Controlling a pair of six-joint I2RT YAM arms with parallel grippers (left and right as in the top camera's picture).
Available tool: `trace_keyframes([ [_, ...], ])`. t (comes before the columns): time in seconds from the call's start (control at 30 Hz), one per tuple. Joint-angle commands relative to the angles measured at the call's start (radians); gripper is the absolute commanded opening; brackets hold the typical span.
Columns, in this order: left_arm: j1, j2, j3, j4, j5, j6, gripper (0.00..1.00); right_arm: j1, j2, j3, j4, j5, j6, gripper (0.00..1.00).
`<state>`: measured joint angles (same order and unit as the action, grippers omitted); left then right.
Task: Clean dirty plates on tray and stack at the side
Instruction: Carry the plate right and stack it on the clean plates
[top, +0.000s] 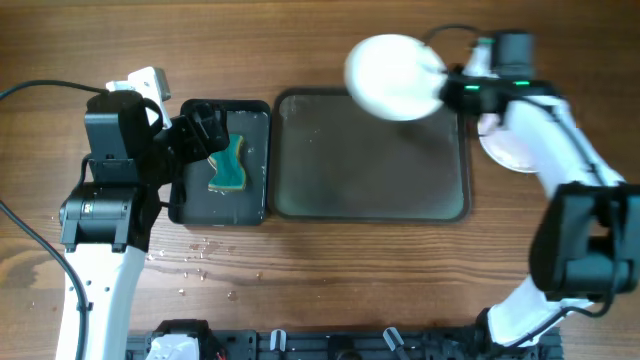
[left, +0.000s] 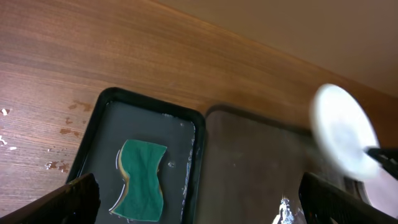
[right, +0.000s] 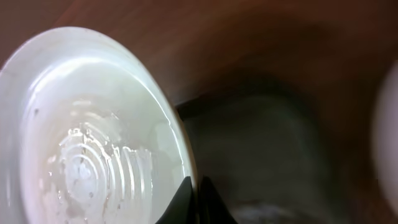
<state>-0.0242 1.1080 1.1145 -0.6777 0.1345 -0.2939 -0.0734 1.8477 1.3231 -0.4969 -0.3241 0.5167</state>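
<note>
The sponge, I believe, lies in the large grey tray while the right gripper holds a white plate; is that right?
Not quite: the overhead view shows the green sponge in the smaller black tray, not the large grey tray. The right gripper does hold a white plate.

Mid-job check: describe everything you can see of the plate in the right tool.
The plate is round, white and glossy, ceramic or plastic by its look, its face wet with rippled streaks. The right tool is shut on its rim. The plate appears raised and tilted over the far edge of the grey tray, touching nothing else that shows.
</note>
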Motion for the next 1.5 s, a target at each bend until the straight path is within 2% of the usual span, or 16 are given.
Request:
trace_keyframes([
  [0.0, -0.002, 0.001, 0.011, 0.002, -0.006, -0.006, 1.0, -0.171, -0.006, 0.012, -0.077, -0.043, -0.077, 0.04],
  [0.2, -0.002, 0.001, 0.011, 0.002, -0.006, -0.005, 1.0, -0.401, -0.006, 0.012, -0.173, -0.04, -0.154, 0.06],
  [0.3, -0.002, 0.001, 0.011, 0.002, -0.006, -0.006, 1.0, -0.468, -0.006, 0.012, -0.191, 0.011, -0.154, 0.06],
  [0.47, -0.002, 0.001, 0.011, 0.002, -0.006, -0.006, 1.0, -0.5, -0.006, 0.01, -0.208, 0.147, -0.154, 0.05],
  [0.63, -0.002, 0.001, 0.011, 0.002, -0.006, -0.006, 1.0, -0.493, -0.006, 0.01, -0.217, 0.177, -0.152, 0.07],
  [0.67, -0.002, 0.001, 0.011, 0.002, -0.006, -0.006, 1.0, -0.493, -0.006, 0.01, -0.22, 0.179, -0.15, 0.09],
  [0.7, -0.002, 0.001, 0.011, 0.002, -0.006, -0.006, 1.0, -0.493, -0.006, 0.01, -0.221, 0.18, -0.15, 0.19],
  [0.77, -0.002, 0.001, 0.011, 0.002, -0.006, -0.005, 1.0, -0.493, -0.006, 0.01, -0.223, 0.179, -0.15, 0.52],
  [0.83, -0.002, 0.001, 0.011, 0.002, -0.005, -0.006, 1.0, -0.493, -0.006, 0.01, -0.227, 0.178, -0.15, 0.65],
  [1.0, -0.002, 0.001, 0.011, 0.002, -0.006, -0.005, 1.0, -0.472, -0.006, 0.01, -0.245, 0.099, -0.169, 0.69],
  [1.23, -0.002, 0.001, 0.011, 0.002, -0.006, -0.006, 1.0, -0.311, -0.006, 0.01, -0.23, 0.091, -0.421, 0.71],
  [1.33, -0.002, 0.001, 0.011, 0.002, -0.006, -0.006, 1.0, -0.213, -0.006, 0.01, -0.218, 0.091, -0.504, 0.77],
  [1.4, -0.002, 0.001, 0.011, 0.002, -0.006, -0.006, 1.0, -0.149, -0.006, 0.01, -0.208, 0.091, -0.535, 0.87],
  [1.47, -0.002, 0.001, 0.011, 0.002, -0.006, -0.006, 1.0, -0.086, -0.006, 0.01, -0.197, 0.091, -0.565, 0.89],
])
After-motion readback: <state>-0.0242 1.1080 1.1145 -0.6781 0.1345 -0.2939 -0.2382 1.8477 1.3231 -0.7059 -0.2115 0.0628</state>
